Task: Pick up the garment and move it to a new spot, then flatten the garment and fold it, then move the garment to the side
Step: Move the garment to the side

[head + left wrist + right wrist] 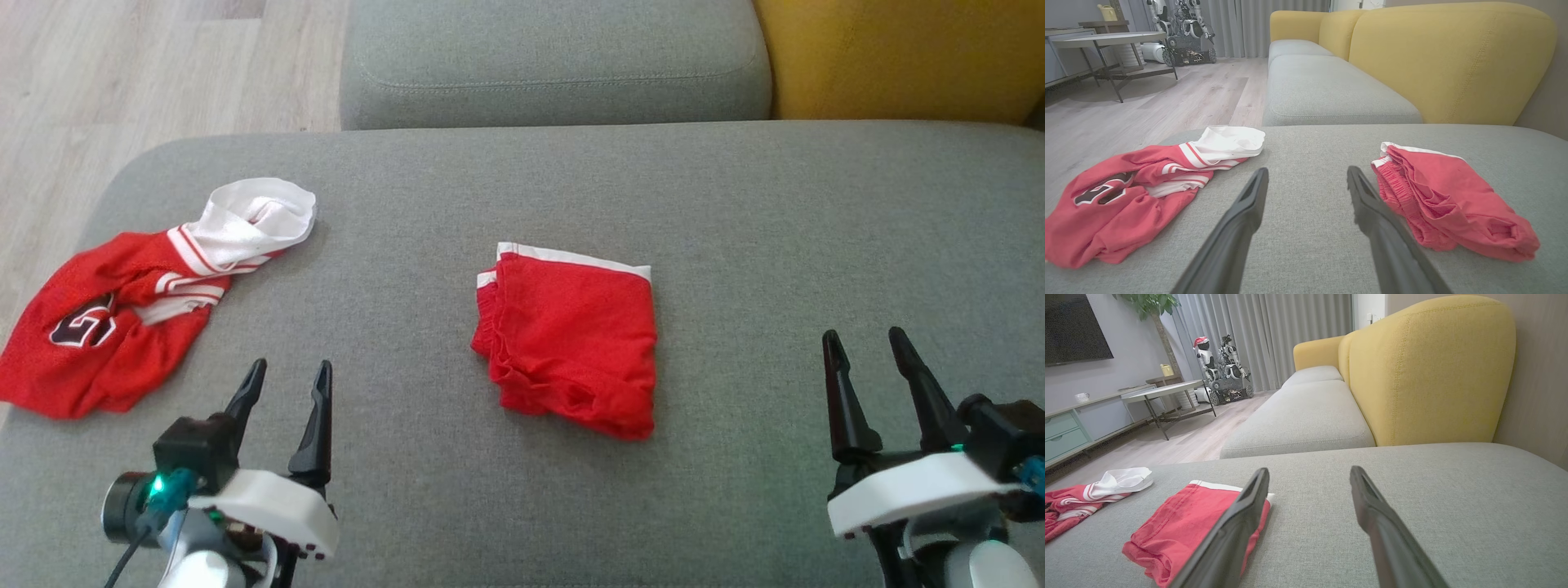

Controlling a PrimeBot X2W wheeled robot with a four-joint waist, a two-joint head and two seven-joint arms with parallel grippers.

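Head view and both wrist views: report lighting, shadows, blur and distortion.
Head view: soft, even light, no glare, just a faint shadow beside the folded red garment. Left wrist view: wide-angle stretch makes the left pincer loom large and slightly soft; the crumpled jersey is crisp. Right wrist view: same stretch, the right pincer soft up close, the yellow sofa back evenly lit.

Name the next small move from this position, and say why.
Probably reach the right gripper toward the right edge of the folded red shorts, ready to grip. They already lie folded at the middle of the grey cushion, so only moving them aside seems left. It and the left gripper both stand open, empty, off the cloth. The crumpled jersey lies unflattened at the left.
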